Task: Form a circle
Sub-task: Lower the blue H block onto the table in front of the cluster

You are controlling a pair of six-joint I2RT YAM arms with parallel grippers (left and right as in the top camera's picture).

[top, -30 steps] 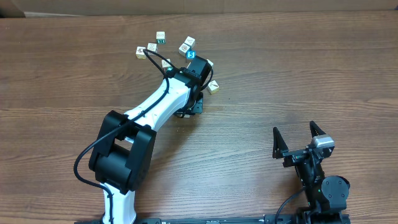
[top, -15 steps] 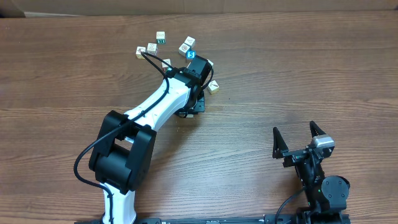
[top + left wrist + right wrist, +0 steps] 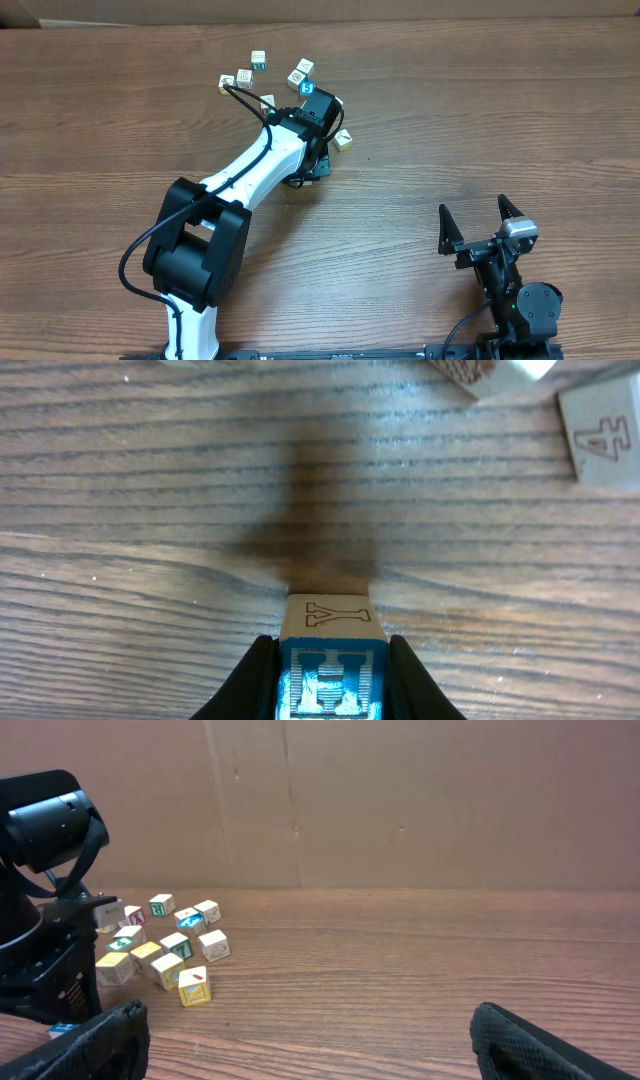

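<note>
- The black two-fingered right claw sits by the near edge of the brown wood-grain bench. Its fingers are spread wide apart with nothing between them.
- A broad stretch of bare grain lies beyond it and to its right, well apart from everything else.
- The white-and-black left arm reaches from the near edge diagonally toward the far middle, with a black cable looping along it.
- The left claw is clamped on a small wooden cube, a black finger pressed against each side.
- The cube's face toward the wrist camera is blue with a white "H", and the pale face above it bears an outlined "Y".
- A soft dark shadow lies on the grain just past the cube. Whether the cube touches the bench cannot be told.
- A pale cube printed "4" lies beyond and to the right, cut by the frame edge.
- The loose cluster of tiny printed cubes lies on the bench around the arm's far end in a ragged bunch, not a closed ring.
- The right wrist view shows about a dozen of them, with white, yellow, blue and teal faces.
- A yellow cube with a red mark is the one nearest the right claw, at the edge of the bunch.
- A blue-faced cube lies just beside the arm's black head.
- A brown cardboard wall stands along the bench's far edge.
</note>
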